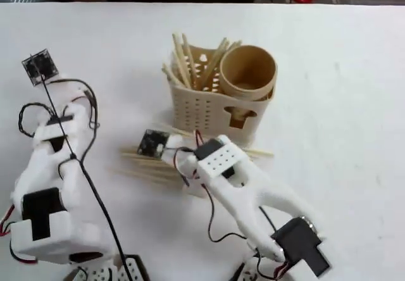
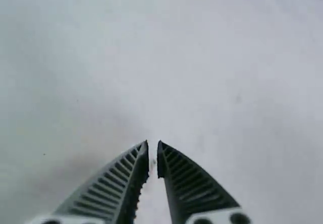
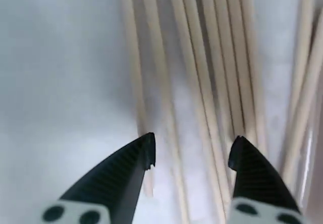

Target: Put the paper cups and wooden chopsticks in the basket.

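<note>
White surface point(image 1: 342, 104) carries everything in the high view. A cream perforated plastic basket point(image 1: 209, 110) stands at the upper centre of the frame. In its right half sit nested brown paper cups point(image 1: 248, 72). In its left half a bunch of pale wooden chopsticks point(image 1: 183, 59) stands on end, fanning outward.

Some loose wooden chopsticks point(image 1: 149, 167) lie flat on the surface just below the basket, running left to right near the centre of the frame. The white right arm point(image 1: 247, 192) stretches from the lower right of the frame to this pile. In the right wrist view the right gripper point(image 3: 192, 156) is spread wide, its two dark fingers point(image 3: 126, 176) straddling several of the loose sticks point(image 3: 202, 82) and gripping nothing.

The white left arm point(image 1: 47, 186) sits at the left of the frame, well apart from the basket. In the left wrist view the left gripper point(image 2: 153, 153) hangs over bare surface. Its fingers point(image 2: 121, 183) are drawn almost together, with a thin slit between the tips, and it holds nothing.
</note>
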`<move>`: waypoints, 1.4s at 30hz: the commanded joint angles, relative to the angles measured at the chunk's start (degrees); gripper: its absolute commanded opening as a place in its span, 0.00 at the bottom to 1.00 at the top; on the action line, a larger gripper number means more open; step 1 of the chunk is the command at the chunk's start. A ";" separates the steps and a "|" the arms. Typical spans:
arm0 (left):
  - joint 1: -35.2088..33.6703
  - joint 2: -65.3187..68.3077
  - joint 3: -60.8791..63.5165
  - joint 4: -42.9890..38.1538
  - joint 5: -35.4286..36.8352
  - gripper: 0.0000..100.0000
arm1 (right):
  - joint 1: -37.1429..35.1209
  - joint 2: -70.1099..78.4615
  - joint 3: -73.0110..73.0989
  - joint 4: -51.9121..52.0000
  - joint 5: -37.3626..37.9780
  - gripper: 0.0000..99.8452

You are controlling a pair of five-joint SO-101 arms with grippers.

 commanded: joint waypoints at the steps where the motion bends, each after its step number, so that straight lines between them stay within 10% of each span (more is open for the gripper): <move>1: -0.31 -0.13 -2.81 -1.23 0.44 0.05 | -0.31 -1.63 0.53 -2.24 1.14 0.24; 21: -0.22 -0.13 -2.64 -1.23 0.44 0.05 | 0.75 -3.91 2.29 -4.44 0.70 0.02; 36: -0.13 -0.04 -3.08 -1.23 0.44 0.05 | 6.81 -51.21 5.27 2.51 -10.73 0.02; 42: -0.13 0.13 -3.08 -1.23 0.44 0.05 | 6.90 -61.76 -4.66 -14.90 -21.10 0.02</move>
